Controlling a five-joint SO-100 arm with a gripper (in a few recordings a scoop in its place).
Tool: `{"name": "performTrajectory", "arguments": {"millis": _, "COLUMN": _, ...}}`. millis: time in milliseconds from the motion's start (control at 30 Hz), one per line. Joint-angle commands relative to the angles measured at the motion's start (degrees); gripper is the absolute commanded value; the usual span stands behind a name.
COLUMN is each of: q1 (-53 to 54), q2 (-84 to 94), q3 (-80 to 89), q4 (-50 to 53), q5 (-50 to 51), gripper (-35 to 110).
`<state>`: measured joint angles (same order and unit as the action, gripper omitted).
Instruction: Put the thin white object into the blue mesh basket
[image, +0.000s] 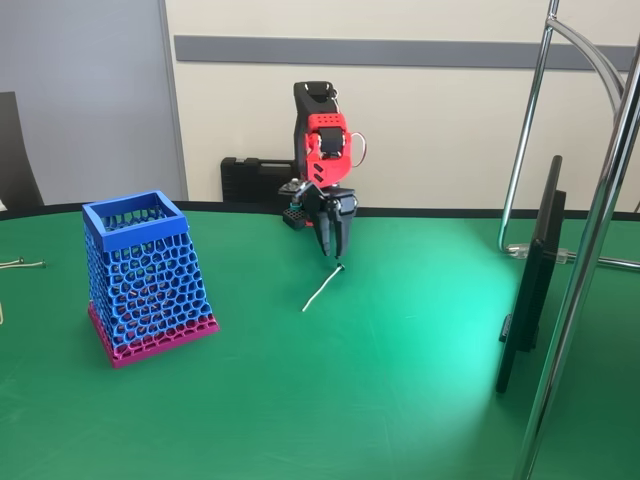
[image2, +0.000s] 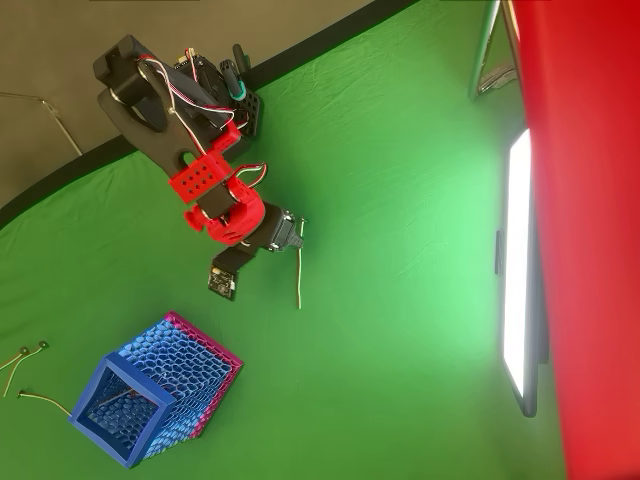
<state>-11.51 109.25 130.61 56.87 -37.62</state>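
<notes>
The blue mesh basket (image: 148, 277) stands on the left of the green table (image: 400, 400) in the fixed view, well apart from the thin white object (image: 322, 288), which lies near the middle. The gripper (image: 336, 256) points down right at the strip's far end, but I cannot tell if the fingers pinch it. The strip is so thin and flat that the fingers could slip off and push it away.

The red and black arm (image: 325, 150) stands in the upper centre of the fixed view, folded over so its wrist points straight down. Its black gripper (image: 337, 258) hangs just above the table, fingers drawn close together at the tips. In the overhead view the gripper (image2: 296, 232) sits at the centre
</notes>
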Motion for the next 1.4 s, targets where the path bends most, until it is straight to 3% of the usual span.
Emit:
{"name": "performTrajectory", "arguments": {"millis": 0, "q1": -1.05, "q2": -1.32, "q3": -1.32, "q4": 1.49, "q5": -2.46, "gripper": 18}}
{"name": "performTrajectory", "arguments": {"millis": 1367, "q1": -3.34, "q2": -22.76, "q3": -12.3, "q4": 4.83, "q5": -3.52, "gripper": 15}}
